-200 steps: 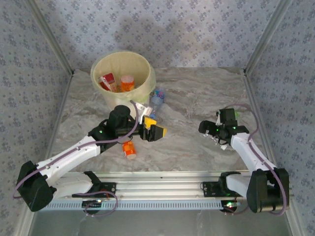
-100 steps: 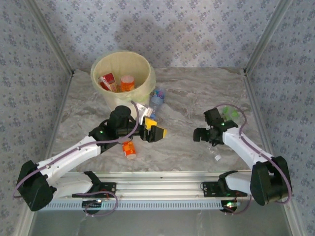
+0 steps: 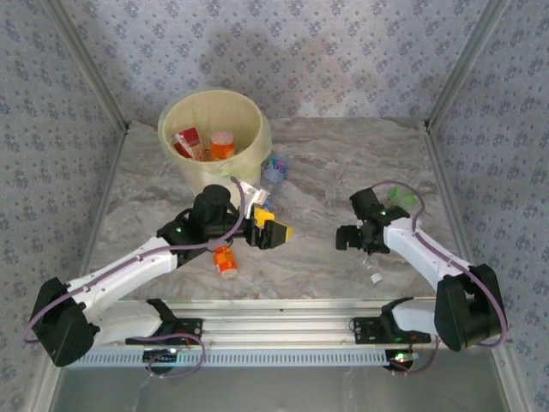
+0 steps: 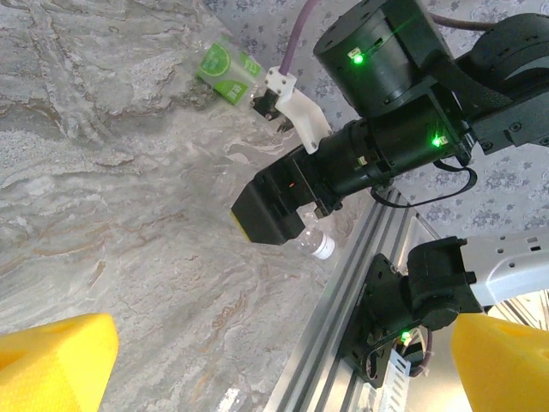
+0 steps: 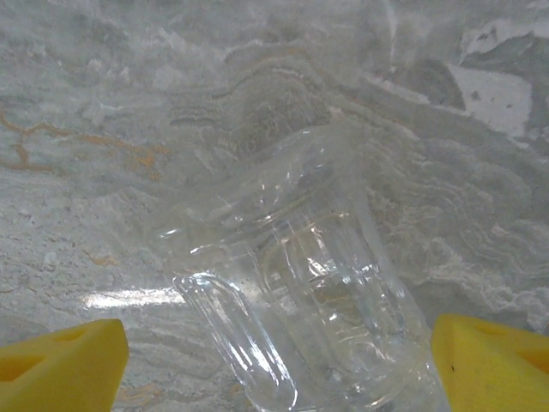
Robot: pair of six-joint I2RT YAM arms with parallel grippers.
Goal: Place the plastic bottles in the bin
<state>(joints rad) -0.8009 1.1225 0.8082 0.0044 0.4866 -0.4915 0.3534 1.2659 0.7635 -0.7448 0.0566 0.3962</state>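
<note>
1. Now the right gripper (image 3: 352,239) sits low over a clear bottle (image 5: 300,283) that lies on its side on the table (image 3: 326,154), right of centre and well apart from the bin (image 3: 246,116). Its yellow pads (image 5: 60,360) stand wide on either side of the bottle. One pad is visibly clear of the plastic, so the fingers are released and not gripping.
2. The step in hand, I judge, is closing on this bottle. Centre the jaws across the body, not the neck with its white cap (image 4: 322,248), so the bottle does not pivot.
3. Close slowly. The thin, ribbed plastic looks soft and slick, and will likely buckle or squirt out if pinched hard or off-centre.
4. Lift straight up before swinging toward the bin. Carry the bottle high enough to clear the rim, and let go only once it is above the opening.
5. The left gripper (image 3: 273,232) hovers mid-table, nearer the bin, with fingers spread and nothing between them. An orange bottle (image 3: 225,259) lies just beside that arm. Route the right arm's carry clear of both.
6. A red box (image 3: 189,142) and a second orange bottle (image 3: 221,144) lie inside the bin. A blue bottle (image 3: 274,167) rests beside its wall, and a green bottle (image 3: 399,196) lies beyond the right arm, so several are left to collect.
</note>
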